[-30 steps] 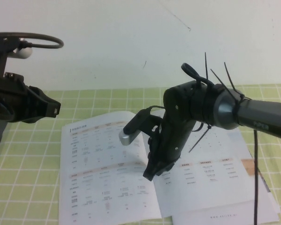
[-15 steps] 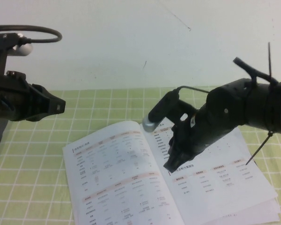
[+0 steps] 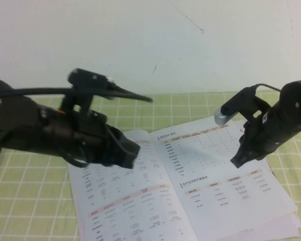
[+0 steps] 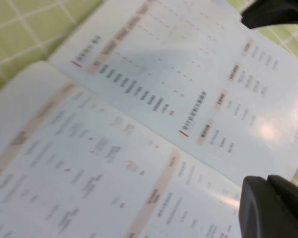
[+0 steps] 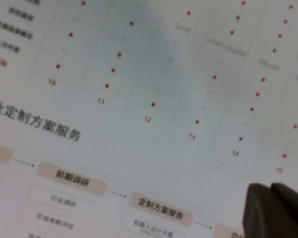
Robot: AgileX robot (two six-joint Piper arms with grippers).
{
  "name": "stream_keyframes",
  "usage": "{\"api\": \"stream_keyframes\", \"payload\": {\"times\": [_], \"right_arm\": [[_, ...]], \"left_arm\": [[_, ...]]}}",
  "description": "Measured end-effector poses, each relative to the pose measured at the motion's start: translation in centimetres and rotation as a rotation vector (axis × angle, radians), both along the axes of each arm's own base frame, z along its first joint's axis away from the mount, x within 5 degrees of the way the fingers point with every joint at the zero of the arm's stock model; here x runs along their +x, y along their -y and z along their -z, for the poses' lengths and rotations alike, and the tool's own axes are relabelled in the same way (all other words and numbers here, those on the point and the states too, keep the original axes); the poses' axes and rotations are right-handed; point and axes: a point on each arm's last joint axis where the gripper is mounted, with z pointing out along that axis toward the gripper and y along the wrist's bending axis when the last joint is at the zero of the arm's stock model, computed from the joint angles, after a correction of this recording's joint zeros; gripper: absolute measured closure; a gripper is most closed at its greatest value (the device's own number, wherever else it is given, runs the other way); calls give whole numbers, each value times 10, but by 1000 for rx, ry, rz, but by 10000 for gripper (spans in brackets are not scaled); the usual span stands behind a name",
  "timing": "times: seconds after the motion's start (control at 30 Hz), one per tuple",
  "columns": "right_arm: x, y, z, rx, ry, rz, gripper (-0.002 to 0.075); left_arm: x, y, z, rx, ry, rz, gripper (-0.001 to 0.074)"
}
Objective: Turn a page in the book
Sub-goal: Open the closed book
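The book (image 3: 183, 193) lies open and flat on the green-checked worktop (image 3: 20, 201), white tables showing on both sides. Since a second ago the right end effector (image 3: 239, 161) has pulled away from the book's spine toward its right edge, while the left end effector (image 3: 130, 153) has swung in over the book's left leaf, the page (image 3: 123, 201). The turn looks already done, with the arms repositioning. Neither end effector holds anything visible; how far either is spread I cannot tell. The book's near edge is cut off; the left arm hides part of the page.
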Motion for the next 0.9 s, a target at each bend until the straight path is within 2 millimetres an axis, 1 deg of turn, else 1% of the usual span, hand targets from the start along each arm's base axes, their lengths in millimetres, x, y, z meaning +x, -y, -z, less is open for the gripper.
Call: {"api": "stream_keyframes", "payload": {"times": [0.1,0.17,0.2,0.3,0.5,0.63,0.73,0.9], "right_arm": [[-4,2,18,-16,-33,-1,728],[-5,3,28,-25,-54,4,728],[-6,4,32,-27,-62,7,728],[-5,8,39,-22,-73,40,728],[-10,12,44,-16,-73,65,728],[-16,13,47,3,-63,85,728],[-21,15,49,14,-56,98,728],[-35,18,45,36,-69,124,728]], "left_arm": [[-1,31,21,23,-34,63,738],[-1,48,36,42,-60,92,738],[-2,55,44,52,-77,106,738],[1,68,64,81,-116,119,738],[12,75,109,154,-206,108,739],[17,74,132,210,-253,90,738],[19,71,139,253,-260,63,738],[24,65,141,322,-232,3,738]]}}
